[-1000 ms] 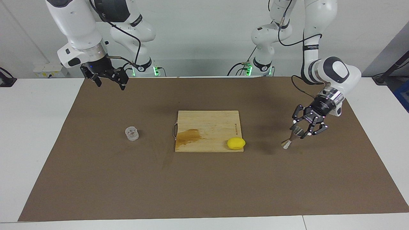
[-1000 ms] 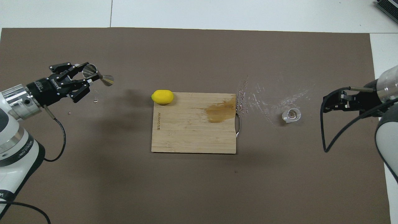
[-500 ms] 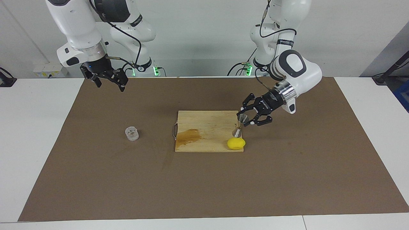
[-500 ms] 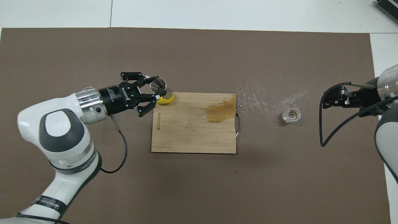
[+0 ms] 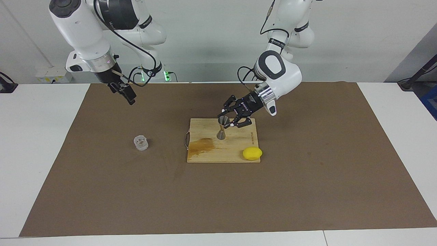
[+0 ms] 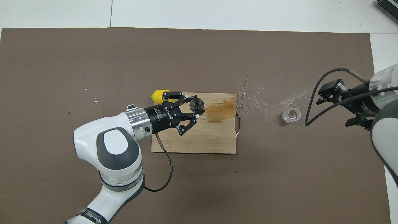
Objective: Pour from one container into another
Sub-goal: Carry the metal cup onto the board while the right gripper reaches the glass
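Our left gripper [image 5: 228,121] has its fingers closed on the upper cone of the jigger [image 5: 222,127], whose long axis stands nearly upright over the cutting board [image 5: 239,150], foot well clear of the wood. The left forearm slopes down toward it. Well apart, the tumbler [image 5: 140,142] sits upright on the tabletop; our right gripper [image 5: 127,94] hangs above the mat, its fingers wide open.

the left gripper [image 6: 191,113] covers part of the lemon [image 6: 158,95] and the board [image 6: 217,137] in the overhead view. the right arm [image 6: 384,124] is cut off by that view's edge. the right gripper [image 5: 124,91] is open. whether the tumbler [image 5: 140,142] holds anything is too small to tell.
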You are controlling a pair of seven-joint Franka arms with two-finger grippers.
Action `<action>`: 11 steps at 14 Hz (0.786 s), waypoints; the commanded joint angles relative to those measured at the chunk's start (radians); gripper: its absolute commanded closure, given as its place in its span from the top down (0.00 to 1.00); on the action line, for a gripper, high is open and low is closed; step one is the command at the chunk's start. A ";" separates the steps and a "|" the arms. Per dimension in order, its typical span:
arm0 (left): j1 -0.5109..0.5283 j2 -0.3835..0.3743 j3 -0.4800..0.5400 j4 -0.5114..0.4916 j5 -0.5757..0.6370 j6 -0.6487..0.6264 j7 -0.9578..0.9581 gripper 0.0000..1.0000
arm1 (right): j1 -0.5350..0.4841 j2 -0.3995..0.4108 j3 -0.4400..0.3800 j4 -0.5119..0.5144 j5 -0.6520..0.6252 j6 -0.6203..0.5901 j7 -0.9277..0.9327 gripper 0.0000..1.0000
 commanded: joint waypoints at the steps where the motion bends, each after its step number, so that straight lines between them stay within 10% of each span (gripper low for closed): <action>1: -0.045 0.084 0.018 0.071 -0.030 0.011 0.047 0.00 | -0.052 -0.016 0.002 -0.114 0.078 0.087 0.154 1.00; 11: -0.144 0.176 0.026 0.121 -0.105 0.029 0.219 0.00 | -0.256 0.235 0.002 -0.188 0.372 0.208 0.129 1.00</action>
